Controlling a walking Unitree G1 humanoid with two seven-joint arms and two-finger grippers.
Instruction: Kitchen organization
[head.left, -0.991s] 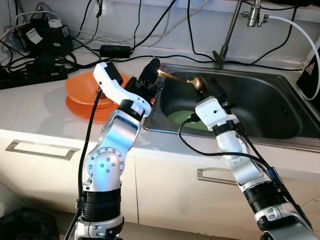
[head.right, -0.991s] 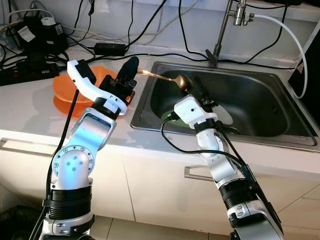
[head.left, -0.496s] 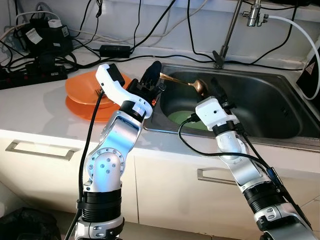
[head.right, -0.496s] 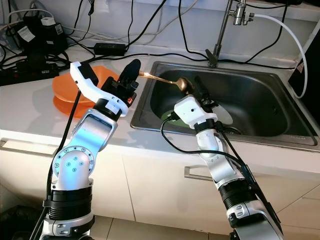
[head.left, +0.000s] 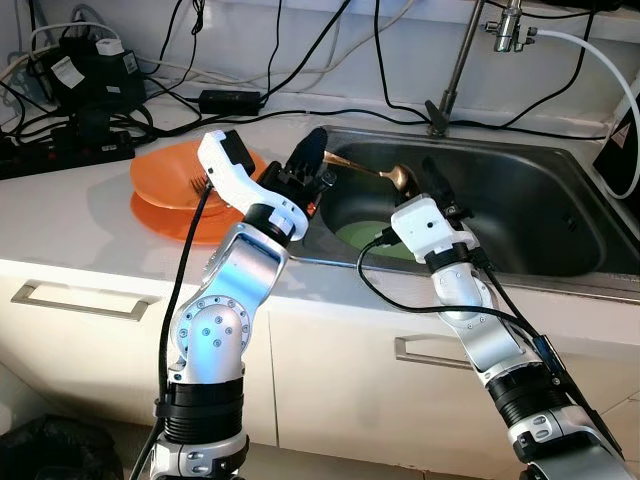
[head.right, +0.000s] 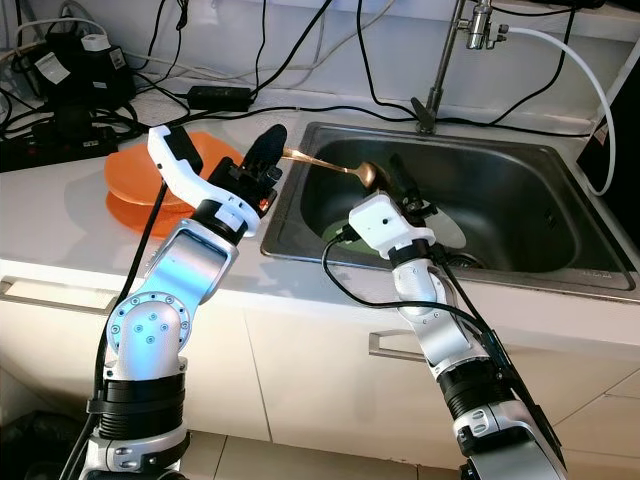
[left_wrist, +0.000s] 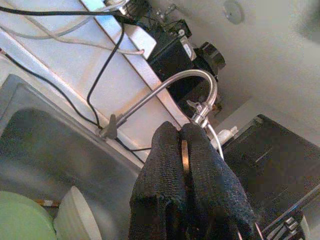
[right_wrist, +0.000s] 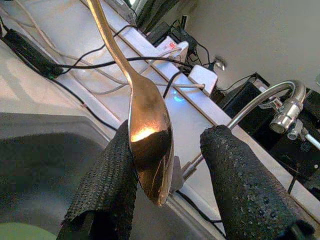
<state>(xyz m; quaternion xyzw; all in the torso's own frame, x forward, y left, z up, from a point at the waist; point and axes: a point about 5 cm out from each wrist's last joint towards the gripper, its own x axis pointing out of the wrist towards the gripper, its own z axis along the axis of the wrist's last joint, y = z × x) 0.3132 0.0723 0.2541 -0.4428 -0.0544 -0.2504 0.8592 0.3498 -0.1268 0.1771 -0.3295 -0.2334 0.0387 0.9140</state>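
Jaws of my left gripper (head.left: 318, 143) clamp the spoon (head.left: 372, 171) handle above the sink (head.left: 540, 200); right gripper (right_wrist: 170, 165) jaws stand apart around its bowl. I fear it slips during handover.

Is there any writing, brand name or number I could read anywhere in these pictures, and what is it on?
No text is readable.
White labels on the black power adapters at the back of the counter: too small and blurred to read.
Left gripper, shut on the spoon: no marking.
Right gripper, open: no marking.
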